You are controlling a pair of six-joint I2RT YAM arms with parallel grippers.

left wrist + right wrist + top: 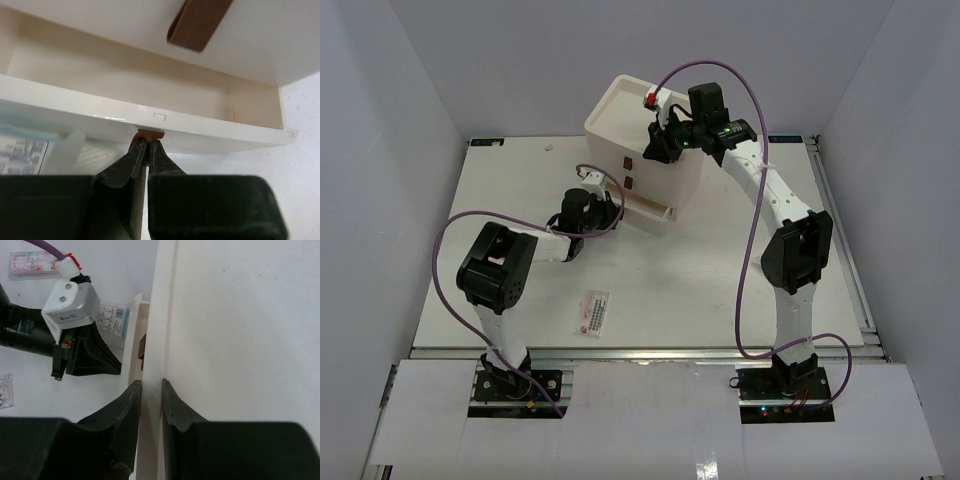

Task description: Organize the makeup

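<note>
Nearest, one pink-printed sachet [592,312] is left loose before the cream drawer box [675,180]; a blue-printed sachet [112,318] lies beside its bottom drawer [200,131]. The drawer's brown tab [148,133] is pinched by the closed left gripper [148,146], and the box's wall is clamped by the right gripper [151,386]. Nothing is seen stowed, so sorting is judged barely begun.

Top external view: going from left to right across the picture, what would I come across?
Left arm → printed sachet → cream drawer box → right arm.
</note>
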